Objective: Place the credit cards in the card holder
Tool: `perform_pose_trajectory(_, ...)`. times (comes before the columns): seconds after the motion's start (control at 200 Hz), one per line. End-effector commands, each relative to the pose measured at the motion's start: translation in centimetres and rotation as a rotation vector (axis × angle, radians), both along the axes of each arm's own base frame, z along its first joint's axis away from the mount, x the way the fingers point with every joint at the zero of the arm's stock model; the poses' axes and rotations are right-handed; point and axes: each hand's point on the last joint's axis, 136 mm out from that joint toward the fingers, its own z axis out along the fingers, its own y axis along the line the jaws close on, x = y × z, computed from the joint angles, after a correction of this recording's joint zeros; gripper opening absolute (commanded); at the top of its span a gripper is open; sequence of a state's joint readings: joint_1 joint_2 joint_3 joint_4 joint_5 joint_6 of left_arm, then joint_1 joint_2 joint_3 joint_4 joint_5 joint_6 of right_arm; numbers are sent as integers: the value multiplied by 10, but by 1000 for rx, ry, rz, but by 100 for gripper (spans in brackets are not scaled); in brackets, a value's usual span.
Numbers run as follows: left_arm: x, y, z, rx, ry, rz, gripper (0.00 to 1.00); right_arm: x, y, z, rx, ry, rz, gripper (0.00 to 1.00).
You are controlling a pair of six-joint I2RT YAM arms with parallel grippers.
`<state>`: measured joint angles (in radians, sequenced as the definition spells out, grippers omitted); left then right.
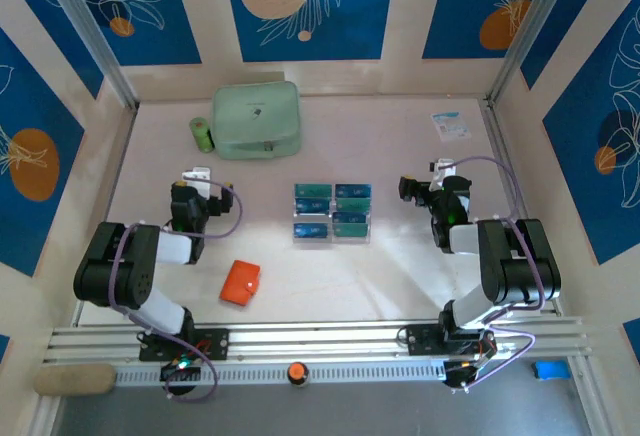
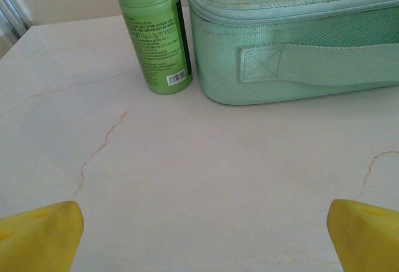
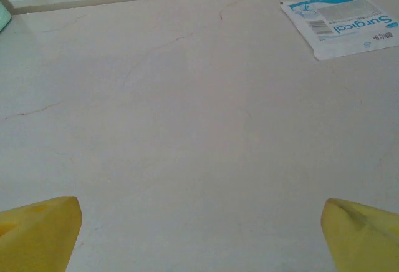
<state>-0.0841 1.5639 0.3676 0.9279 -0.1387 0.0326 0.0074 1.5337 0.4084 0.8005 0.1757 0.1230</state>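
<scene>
Left of the clear rack [image 1: 312, 239], the left gripper [image 2: 199, 234] stands wide open and empty, facing a green bottle [image 2: 156, 32] just beside a mint pouch [image 2: 293, 35]. The orange card holder [image 1: 240, 282] lies near-left of the rack. Teal credit cards [image 1: 313, 192] sit in the rack. Right of it, the right gripper [image 3: 199, 234] gapes empty before a surgical packet.

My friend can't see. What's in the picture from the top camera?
Two robot arms, the left gripper and right gripper pointing away, flank a clear rack of teal credit cards on the table. The orange card holder lies nearer the left arm. A mint pouch, green bottle and surgical packet sit at the back.
</scene>
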Motion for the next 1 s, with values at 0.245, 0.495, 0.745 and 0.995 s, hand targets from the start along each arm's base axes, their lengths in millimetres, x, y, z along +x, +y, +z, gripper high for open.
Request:
perform_pose_trajectory(0.245,2,2,6,0,-27,10,100,2,1,9,-4,-38,-2,99)
perform_pose_trajectory(0.495,2,2,6,1,-26,9,100,2,1,10,-5,-39,-2,99)
perform_pose_trajectory(0.745,1,3,5,-1,-24,11,100,2,1,9,-4,-37,-3,99)
perform_pose_trajectory(0.995,4,3,3,-7,-9,14,100,3,1,9,0,-34,0,99)
